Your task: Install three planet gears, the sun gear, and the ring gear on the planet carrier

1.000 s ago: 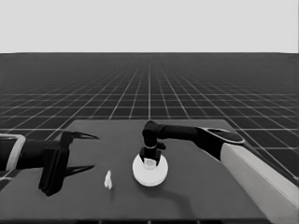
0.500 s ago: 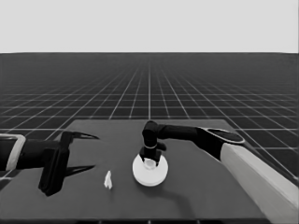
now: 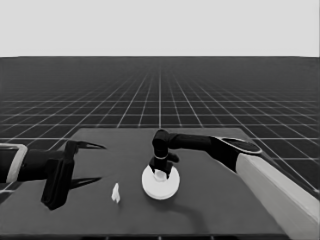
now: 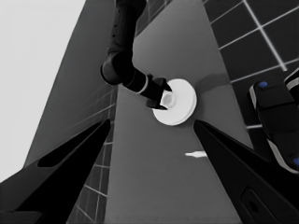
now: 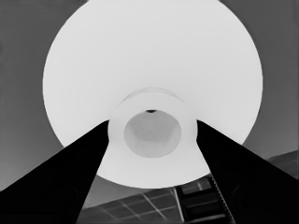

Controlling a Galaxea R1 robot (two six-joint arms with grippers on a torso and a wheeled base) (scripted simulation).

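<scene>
Gripping the raised hub of the larger round part [image 3: 160, 183] at frame centre, the right gripper [image 3: 161, 171] fingers pinch it; judged rigid, light, smooth; left gripper [image 3: 90, 163] fingers spread, idle

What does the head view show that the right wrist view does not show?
Only the head view shows the thin white piece lying on the table, the parked left pincer over the table's left end, and the whole right arm reaching in from the right.

Only the right wrist view shows up close how the right pincer's fingers stand on either side of the raised centre collar.

Both show the larger round part with the right pincer at its centre.
</scene>
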